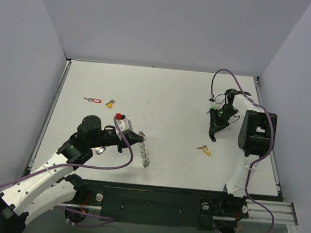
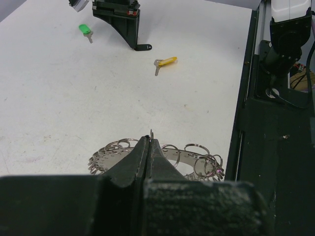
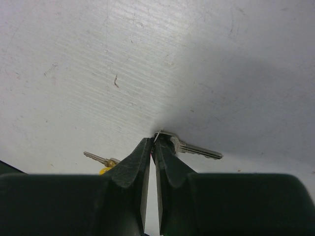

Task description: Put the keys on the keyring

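The left gripper (image 2: 149, 142) is pinching, jaws almost together, on the rim of the large round keyring of silvery, scalloped coiled wire (image 2: 194, 155). The keyring is hanging above the white table (image 2: 59, 108) near the front edge, left of centre. The right gripper (image 3: 153, 145) is likewise nearly closed, nipping the head of a small silvery metal key (image 3: 197, 149) close to the table on the right side. A yellow-headed key (image 3: 104, 169) is lying loose near it, and a green-headed key (image 2: 84, 29) is lying on its far side. Key and ring are sitting well apart. The key is being held only at the very fingertips, so it could swivel or drop during the carry. The jaws may also be covering its hole and blocking threading, and the springy ring could twist out of the left pinch.
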{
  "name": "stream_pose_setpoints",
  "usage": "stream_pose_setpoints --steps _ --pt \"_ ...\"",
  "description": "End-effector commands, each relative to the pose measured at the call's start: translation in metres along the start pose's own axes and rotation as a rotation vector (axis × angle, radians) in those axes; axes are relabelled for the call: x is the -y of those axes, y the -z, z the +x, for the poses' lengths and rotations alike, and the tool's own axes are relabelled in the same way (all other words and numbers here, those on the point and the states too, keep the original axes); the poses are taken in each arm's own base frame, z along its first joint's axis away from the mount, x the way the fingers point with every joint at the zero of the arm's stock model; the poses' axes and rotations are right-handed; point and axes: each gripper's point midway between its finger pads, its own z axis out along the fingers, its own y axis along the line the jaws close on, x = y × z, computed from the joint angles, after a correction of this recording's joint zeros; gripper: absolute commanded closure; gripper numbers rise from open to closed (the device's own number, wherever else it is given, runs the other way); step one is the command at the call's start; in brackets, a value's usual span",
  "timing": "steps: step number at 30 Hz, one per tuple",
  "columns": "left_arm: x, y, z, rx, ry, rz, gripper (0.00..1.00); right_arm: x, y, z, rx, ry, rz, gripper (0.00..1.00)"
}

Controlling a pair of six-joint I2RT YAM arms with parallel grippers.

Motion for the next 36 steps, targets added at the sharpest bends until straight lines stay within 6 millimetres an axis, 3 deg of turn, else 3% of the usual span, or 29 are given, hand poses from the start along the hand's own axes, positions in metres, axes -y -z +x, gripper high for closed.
stream_pose_setpoints --steps 1,9,19,36 --pt "-0.001 -0.001 -0.02 0.06 -0.057 0.013 1.0 -0.003 0.017 -0.002 -0.01 0.028 0.057 0.96" --pt "-0.001 -0.001 -0.019 0.059 -0.057 0.016 1.0 0.003 0.018 -0.008 -0.045 0.135 0.192 1.0" --pt "0.001 -0.001 -0.018 0.057 -0.059 0.022 1.0 -0.009 0.017 -0.019 -0.106 0.312 0.254 1.0" --pt "0.001 -0.001 -0.016 0.052 -0.06 0.027 1.0 -0.019 0.005 -0.027 -0.177 0.385 0.28 0.96"
